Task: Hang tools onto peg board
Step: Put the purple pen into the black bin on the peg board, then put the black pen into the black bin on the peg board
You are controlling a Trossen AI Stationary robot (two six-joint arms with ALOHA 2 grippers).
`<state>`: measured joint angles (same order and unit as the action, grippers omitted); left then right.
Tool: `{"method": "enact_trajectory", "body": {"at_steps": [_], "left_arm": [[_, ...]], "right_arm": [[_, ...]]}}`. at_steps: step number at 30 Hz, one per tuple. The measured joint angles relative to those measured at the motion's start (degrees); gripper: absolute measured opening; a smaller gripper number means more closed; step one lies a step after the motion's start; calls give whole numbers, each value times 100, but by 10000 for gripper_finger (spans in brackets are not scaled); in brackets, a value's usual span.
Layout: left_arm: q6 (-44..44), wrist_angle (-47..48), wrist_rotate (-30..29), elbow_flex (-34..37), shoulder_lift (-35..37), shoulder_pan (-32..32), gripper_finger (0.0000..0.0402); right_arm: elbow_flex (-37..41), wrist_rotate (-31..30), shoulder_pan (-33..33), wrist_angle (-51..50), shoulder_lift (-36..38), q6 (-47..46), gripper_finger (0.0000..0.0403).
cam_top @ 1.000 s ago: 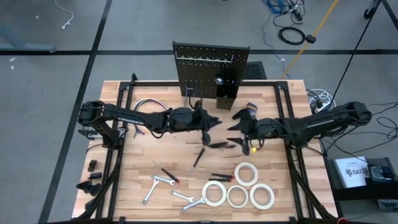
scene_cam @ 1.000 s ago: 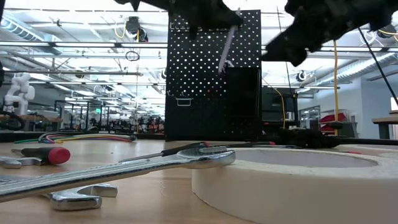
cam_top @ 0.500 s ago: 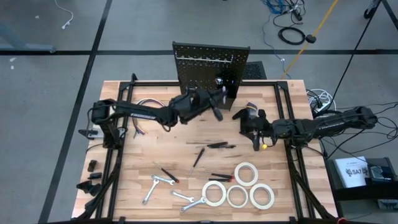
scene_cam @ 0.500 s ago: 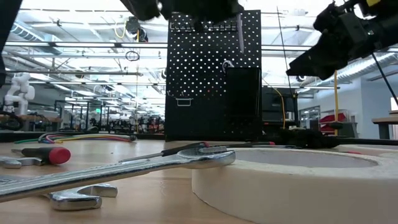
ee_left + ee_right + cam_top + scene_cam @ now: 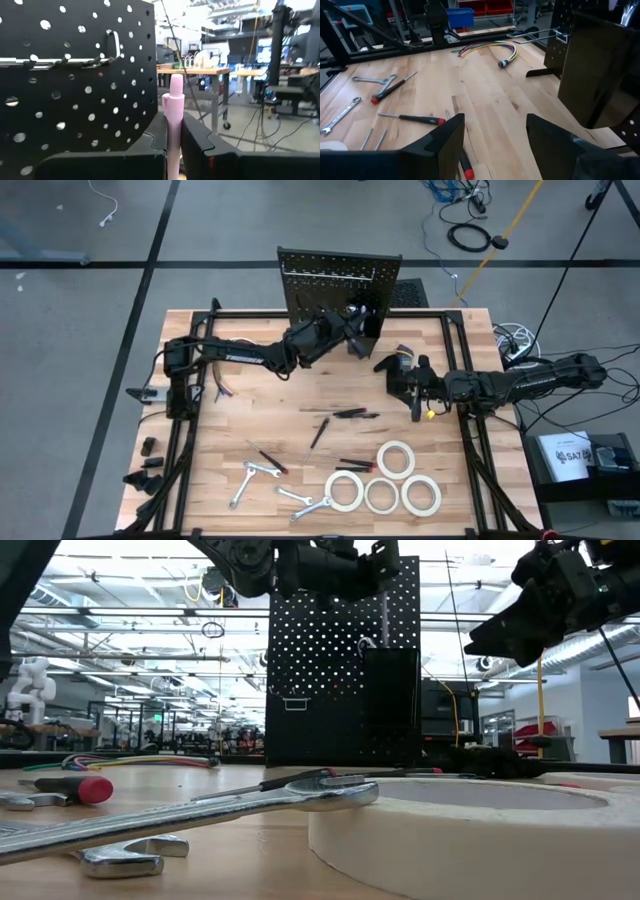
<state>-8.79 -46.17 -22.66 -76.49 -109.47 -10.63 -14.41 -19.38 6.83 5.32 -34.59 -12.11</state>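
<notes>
The black peg board (image 5: 338,280) stands upright at the table's far edge, with a small black bin (image 5: 390,690) on its front. My left gripper (image 5: 352,330) is raised close in front of the board, shut on a thin pale pink tool (image 5: 175,95). The tool's lower part (image 5: 385,605) hangs just above the bin. My right gripper (image 5: 385,370) hovers open to the right of the board, above the table, with nothing between its fingers (image 5: 445,140). Screwdrivers (image 5: 318,432), wrenches (image 5: 250,478) and white tape rolls (image 5: 396,460) lie flat on the near half of the table. My left gripper pinches the tool's shaft (image 5: 175,125) between its two fingers. The fingers reach about level toward the peg board and lie across the tool. The tool stands upright, lifted clear, with one end above the fingers and the other hanging below them.
A bundle of coloured cables (image 5: 232,350) lies at the far left of the table. A long metal hook rail (image 5: 55,61) runs across the board's front. A big wrench (image 5: 200,810) and a tape roll (image 5: 470,830) lie close to the low camera.
My left gripper has gone toward the table's far edge, up to the peg board, tipping from a slant to about level. The pink tool has gone with it and turned from slanted to upright. My right gripper has drawn back a little toward the table's right edge.
</notes>
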Motion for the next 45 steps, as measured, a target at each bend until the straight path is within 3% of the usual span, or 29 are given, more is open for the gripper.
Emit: {"method": "enact_trajectory", "body": {"at_steps": [4,11,15,19,23,27,35,40,45], "left_arm": [[-257,158,-21,0,-9,-18,26],[-207,708,-135,2,-7,-105,96],[-57,802,-699,4,-7,-81,124],[-79,853,-1203,9,138,-33,132],[-418,1034,-1219,9,431,127,133],[-825,1447,-1230,9,774,362,134],[-345,3978,-1110,9,1727,1070,134],[457,5863,-150,95,2316,1600,134],[1447,6451,-37,777,2639,2223,134]], "right_arm": [[0,3,2,-20,-1,-75,206],[0,22,2,2,-2,-212,206],[0,22,2,2,-2,-259,206],[0,22,2,6,-3,-401,206],[0,32,2,7,-2,-558,206],[0,446,2,55,-2,-666,206],[0,1306,98,71,-23,-1089,206],[0,1350,420,287,-227,-1188,206],[0,1335,698,1222,-844,-1062,206]]}}
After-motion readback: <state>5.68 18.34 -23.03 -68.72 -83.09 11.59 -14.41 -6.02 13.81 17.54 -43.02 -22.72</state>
